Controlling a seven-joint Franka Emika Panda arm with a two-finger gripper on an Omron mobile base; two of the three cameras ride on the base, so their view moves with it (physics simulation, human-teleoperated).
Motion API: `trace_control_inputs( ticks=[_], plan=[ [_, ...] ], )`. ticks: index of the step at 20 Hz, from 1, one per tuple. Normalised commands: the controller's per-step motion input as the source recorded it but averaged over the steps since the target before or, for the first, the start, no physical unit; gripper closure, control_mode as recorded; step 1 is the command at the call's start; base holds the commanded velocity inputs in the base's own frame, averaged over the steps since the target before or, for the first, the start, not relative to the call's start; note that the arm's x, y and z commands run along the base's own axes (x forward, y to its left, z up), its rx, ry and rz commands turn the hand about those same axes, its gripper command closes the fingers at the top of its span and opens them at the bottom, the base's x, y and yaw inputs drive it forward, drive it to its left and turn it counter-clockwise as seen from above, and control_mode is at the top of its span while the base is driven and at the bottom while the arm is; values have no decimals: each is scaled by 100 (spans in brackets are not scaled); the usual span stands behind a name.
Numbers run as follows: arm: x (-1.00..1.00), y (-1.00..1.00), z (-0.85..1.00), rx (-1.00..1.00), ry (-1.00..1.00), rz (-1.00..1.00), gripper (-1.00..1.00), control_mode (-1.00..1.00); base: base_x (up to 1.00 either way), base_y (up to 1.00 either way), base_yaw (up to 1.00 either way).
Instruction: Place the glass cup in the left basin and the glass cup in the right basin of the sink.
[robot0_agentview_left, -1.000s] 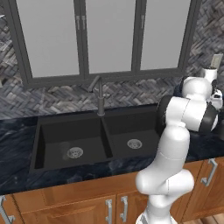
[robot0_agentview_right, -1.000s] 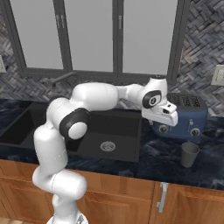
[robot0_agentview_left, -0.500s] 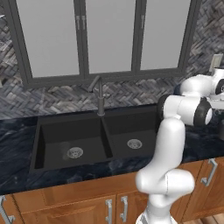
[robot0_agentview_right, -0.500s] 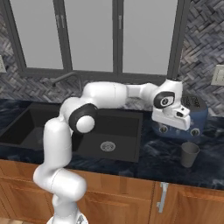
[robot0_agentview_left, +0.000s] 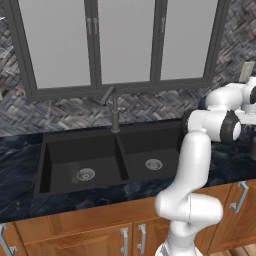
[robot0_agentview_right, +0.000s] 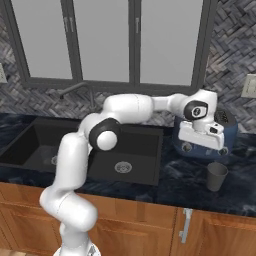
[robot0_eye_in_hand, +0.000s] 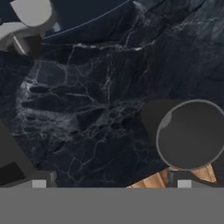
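Hand (robot0_agentview_right: 202, 146) fingers apart, empty, above glass cup (robot0_agentview_right: 216, 176) on counter (robot0_agentview_right: 185, 187) right of sink (robot0_agentview_right: 125, 155); risk: off-centre descent (cup near edge) tips it off.

Dark marbled counter (robot0_agentview_right: 190, 187); glass cup (robot0_agentview_right: 217, 176) upright near front edge, blue toaster (robot0_agentview_right: 202, 141) at its 11 o'clock.

Legible text, labels, brands, numbers, signs: none found on any surface in the three current views.
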Motion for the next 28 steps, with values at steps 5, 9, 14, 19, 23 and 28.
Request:
trace_control_inputs(
  ticks=[5, 9, 14, 19, 23, 28],
  plan=[
    [-21, 4, -14, 1, 8, 4, -100, -100, 0, 0, 0],
    [-7, 1, -22, 1, 5, 8, -100, -100, 0, 0, 0],
    [-5, -12, -21, 0, 0, 9, -100, -100, 0, 0, 0],
    [4, -18, 3, 2, 1, 9, -100, -100, 0, 0, 0],
    [0, -32, 0, 7, 1, 1, -100, -100, 0, 0, 0],
    [0, -24, 0, 6, -3, 0, -100, -100, 0, 0, 0]
  ],
)
